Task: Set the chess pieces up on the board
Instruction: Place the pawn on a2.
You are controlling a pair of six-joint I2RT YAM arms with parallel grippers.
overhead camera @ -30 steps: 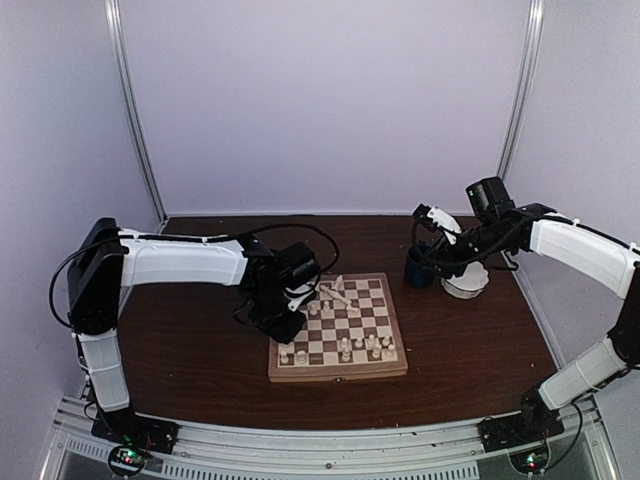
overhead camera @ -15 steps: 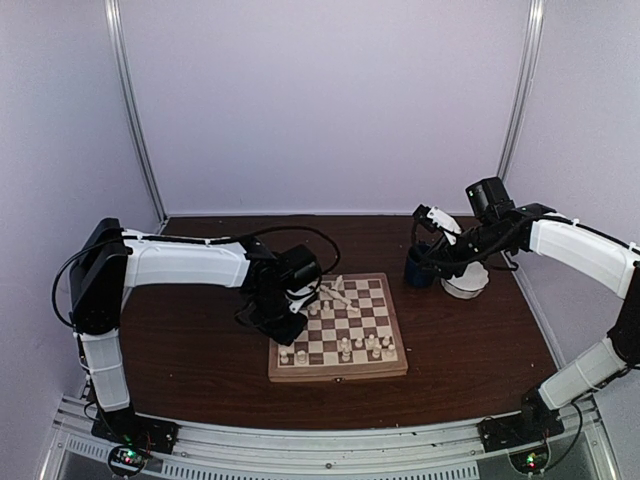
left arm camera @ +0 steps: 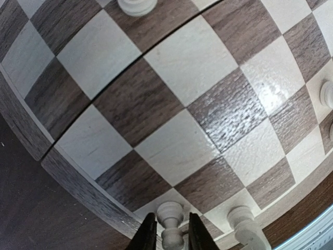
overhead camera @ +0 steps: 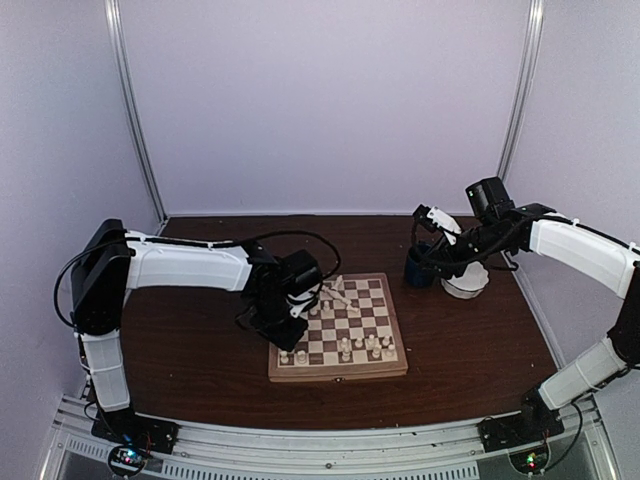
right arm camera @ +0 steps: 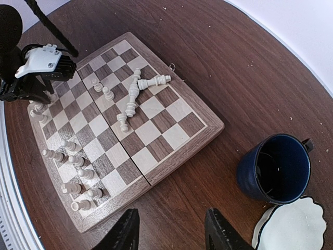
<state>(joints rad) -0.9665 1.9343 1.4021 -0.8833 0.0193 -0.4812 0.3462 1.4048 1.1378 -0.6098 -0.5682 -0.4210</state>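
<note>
The board (overhead camera: pixel 340 372) lies mid-table. Cream chess pieces (overhead camera: pixel 345 348) stand along its near rows, and several lie toppled at its far side (overhead camera: pixel 338 292). My left gripper (overhead camera: pixel 290 318) hangs low over the board's left edge. In the left wrist view the gripper (left arm camera: pixel 170 237) is opening round an upright pawn (left arm camera: pixel 170 216) over an edge square of the board (left arm camera: pixel 78 177), with another pawn (left arm camera: pixel 242 221) beside it. My right gripper (overhead camera: pixel 425 262) is open and empty over bare table (right arm camera: pixel 171 234), right of the board (right arm camera: pixel 208 130). The toppled pieces (right arm camera: pixel 132 99) also show in the right wrist view.
A dark blue cup (overhead camera: pixel 418 270) and a white scalloped bowl (overhead camera: pixel 465 283) stand right of the board under the right arm. They also show in the right wrist view, the cup (right arm camera: pixel 276 169) above the bowl (right arm camera: pixel 291 229). A black cable loops behind the left arm.
My left gripper has barely moved over the board's left edge. The right arm has not moved.
</note>
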